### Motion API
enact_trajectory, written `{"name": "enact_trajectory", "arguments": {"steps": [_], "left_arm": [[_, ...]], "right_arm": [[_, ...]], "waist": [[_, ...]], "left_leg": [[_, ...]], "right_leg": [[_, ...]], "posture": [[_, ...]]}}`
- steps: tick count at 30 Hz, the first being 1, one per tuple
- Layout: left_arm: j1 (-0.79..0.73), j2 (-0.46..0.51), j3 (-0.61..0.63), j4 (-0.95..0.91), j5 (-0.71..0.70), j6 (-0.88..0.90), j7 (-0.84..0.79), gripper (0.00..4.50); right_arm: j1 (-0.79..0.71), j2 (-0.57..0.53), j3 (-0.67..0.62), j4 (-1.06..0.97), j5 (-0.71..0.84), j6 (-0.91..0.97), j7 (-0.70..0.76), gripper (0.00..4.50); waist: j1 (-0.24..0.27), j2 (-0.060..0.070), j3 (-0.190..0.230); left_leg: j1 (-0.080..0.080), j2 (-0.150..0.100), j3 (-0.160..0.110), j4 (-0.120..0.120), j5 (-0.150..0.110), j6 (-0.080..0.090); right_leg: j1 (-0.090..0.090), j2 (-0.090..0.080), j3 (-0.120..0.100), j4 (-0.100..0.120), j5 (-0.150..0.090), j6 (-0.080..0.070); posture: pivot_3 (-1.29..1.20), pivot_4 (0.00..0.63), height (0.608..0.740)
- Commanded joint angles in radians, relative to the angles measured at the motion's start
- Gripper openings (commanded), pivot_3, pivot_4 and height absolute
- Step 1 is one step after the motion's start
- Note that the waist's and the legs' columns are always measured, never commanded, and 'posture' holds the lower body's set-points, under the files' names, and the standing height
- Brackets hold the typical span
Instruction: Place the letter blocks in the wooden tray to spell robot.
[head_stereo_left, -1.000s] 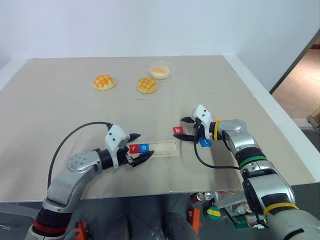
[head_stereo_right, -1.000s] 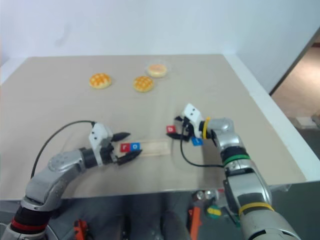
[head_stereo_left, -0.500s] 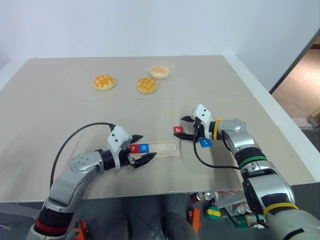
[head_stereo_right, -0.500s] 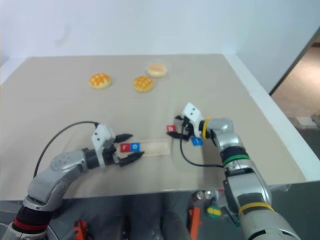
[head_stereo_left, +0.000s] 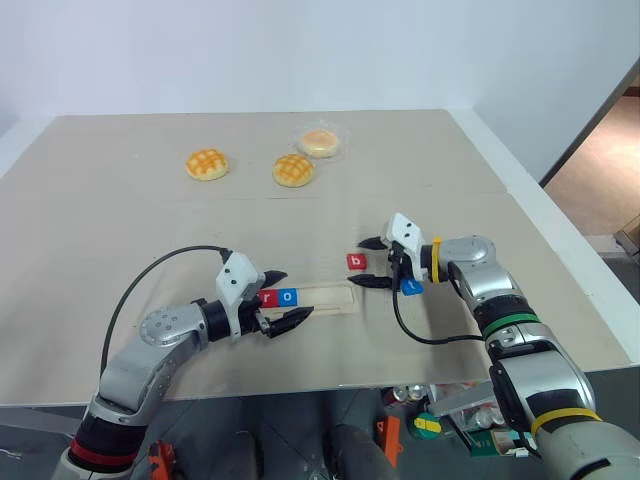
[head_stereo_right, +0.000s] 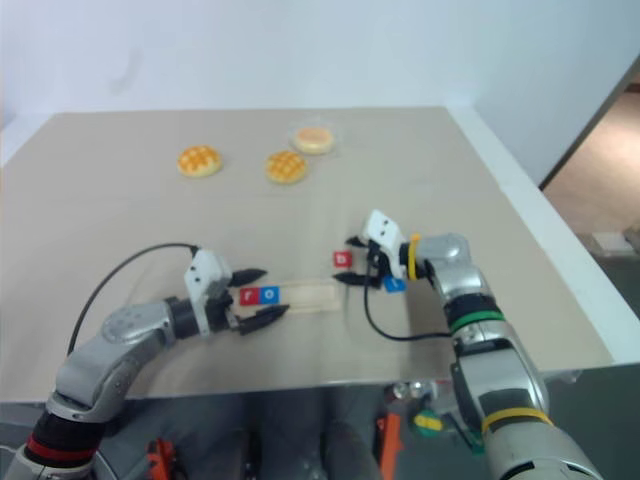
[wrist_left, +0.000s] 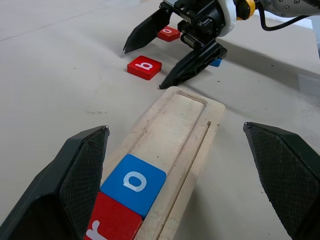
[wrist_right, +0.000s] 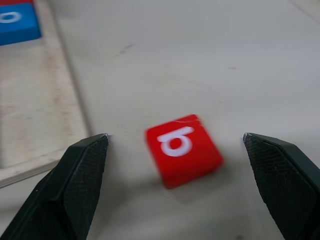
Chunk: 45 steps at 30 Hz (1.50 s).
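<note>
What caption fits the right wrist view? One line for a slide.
Open right gripper straddling the red b block on the table, beside the wooden tray holding a blue o block.

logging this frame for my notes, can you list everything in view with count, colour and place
square letter tiles in the tray: 2, red r and blue o, side by side at the tray's left end
long pale wooden tray: 1, near front of table, right part bare
red square b tile: 1, on the table beyond the tray's right end, between the right fingers
blue square tile: 1, on the table under the right gripper
second red tile: 1, beyond the right gripper, letter unreadable
round golden buns: 3, far side of table, one in a clear wrapper
beige table: 1
left gripper: open, straddling the tray's left end
right gripper: open, around the b tile
</note>
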Motion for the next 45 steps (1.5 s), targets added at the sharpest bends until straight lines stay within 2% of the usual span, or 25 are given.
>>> {"name": "enact_trajectory", "arguments": {"steps": [1, 14, 24, 26, 33, 42, 45], "left_arm": [[-0.008, 0.009, 0.002, -0.014, 0.003, -0.023, -0.01, 4.47], [0.007, 0.004, 0.001, -0.023, 0.006, -0.014, 0.0, 4.47], [0.007, 0.008, -0.001, -0.025, 0.008, -0.011, 0.003, 4.47], [0.006, 0.009, -0.002, -0.024, 0.009, -0.012, 0.002, 4.5], [0.008, 0.011, 0.003, -0.023, 0.008, -0.009, 0.002, 4.5], [0.003, 0.008, -0.005, -0.015, 0.014, -0.017, -0.003, 4.5], [0.015, 0.0, 0.018, -0.016, 0.027, -0.02, 0.032, 4.5]], "right_arm": [[-0.013, -0.019, 0.017, -0.046, 0.0, -0.001, 0.084, 4.24], [-0.071, -0.008, 0.006, 0.071, -0.022, -0.037, 0.045, 4.24], [-0.08, 0.011, -0.019, 0.118, -0.007, 0.05, -0.013, 4.24], [-0.084, 0.014, -0.024, 0.124, -0.007, 0.061, -0.022, 3.79], [-0.087, 0.011, -0.042, 0.085, 0.017, 0.095, -0.002, 1.36], [-0.074, 0.018, -0.031, 0.071, 0.009, 0.087, -0.008, 1.28], [-0.073, 0.006, -0.055, -0.051, 0.04, 0.128, -0.021, 1.28]], "waist": [[0.0, 0.0, 0.0], [0.0, 0.0, 0.001], [0.0, 0.0, 0.001], [0.0, 0.0, 0.001], [0.0, 0.0, 0.001], [0.0, 0.0, 0.001], [-0.001, 0.0, 0.001]], "left_leg": [[0.0, 0.0, 0.0, 0.0, 0.0, 0.0], [0.0, 0.0, 0.0, 0.0, 0.0, 0.0], [0.0, 0.0, 0.0, 0.0, 0.0, 0.0], [0.0, 0.0, 0.0, 0.0, 0.0, 0.0], [0.0, 0.0, 0.0, 0.0, 0.0, 0.0], [0.0, 0.0, 0.0, 0.0, 0.0, 0.0], [0.0, 0.0, 0.0, 0.0, 0.0, 0.0]], "right_leg": [[0.0, 0.0, 0.0, 0.0, 0.0, 0.0], [0.0, 0.0, 0.0, 0.0, 0.0, 0.0], [0.0, 0.0, 0.0, -0.001, 0.0, 0.0], [0.0, 0.0, 0.0, -0.001, 0.001, 0.0], [0.0, 0.0, 0.0, -0.001, 0.0, 0.0], [0.0, 0.0, 0.0, -0.001, 0.0, 0.0], [0.0, 0.0, 0.0, -0.001, 0.0, 0.0]], "posture": [[0.0, 0.15, 0.74], [0.0, 0.15, 0.74], [0.0, 0.15, 0.74], [0.0, 0.15, 0.74], [0.0, 0.15, 0.74], [0.0, 0.15, 0.74], [0.0, 0.15, 0.74]]}}
